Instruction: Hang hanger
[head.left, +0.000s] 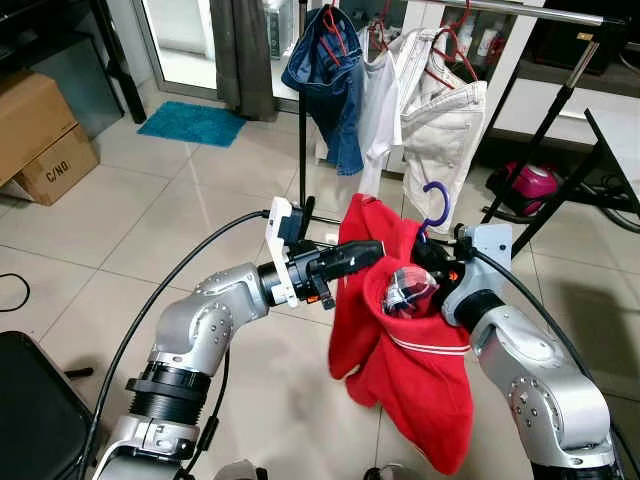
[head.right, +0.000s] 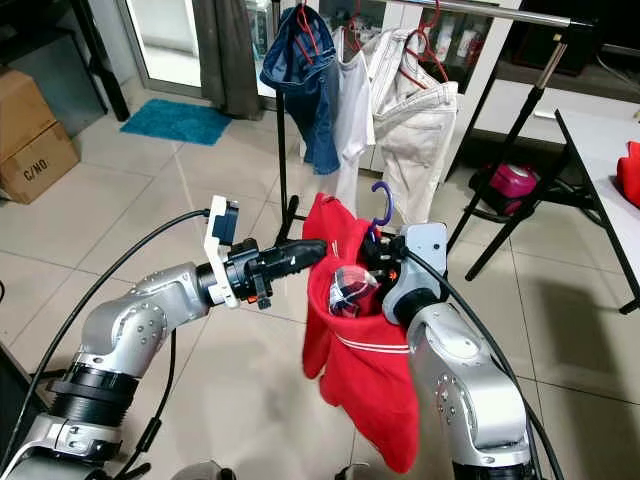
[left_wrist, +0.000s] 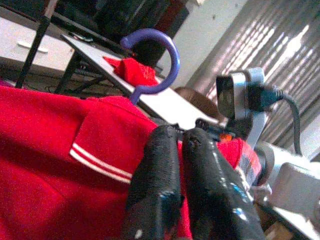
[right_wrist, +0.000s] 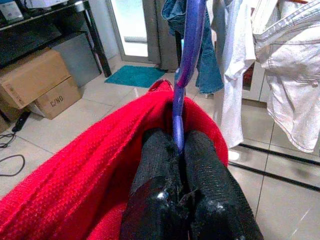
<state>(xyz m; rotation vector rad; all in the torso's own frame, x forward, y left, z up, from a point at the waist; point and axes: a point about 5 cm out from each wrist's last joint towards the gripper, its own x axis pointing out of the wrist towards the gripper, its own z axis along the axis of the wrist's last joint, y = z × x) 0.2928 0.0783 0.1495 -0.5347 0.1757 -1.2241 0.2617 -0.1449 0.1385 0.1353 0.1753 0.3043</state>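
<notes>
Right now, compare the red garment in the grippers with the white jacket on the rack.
The red garment sits on a purple hanger held low by the right gripper, off the rail; the white jacket hangs from the rail on a red hanger. The red garment droops bunched, with the left gripper at its edge; the white jacket hangs free. Both are on hangers.

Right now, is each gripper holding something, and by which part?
The right gripper is shut on the purple hanger, at the neck below its hook. The left gripper is shut on the red shirt, near its collar.
</notes>
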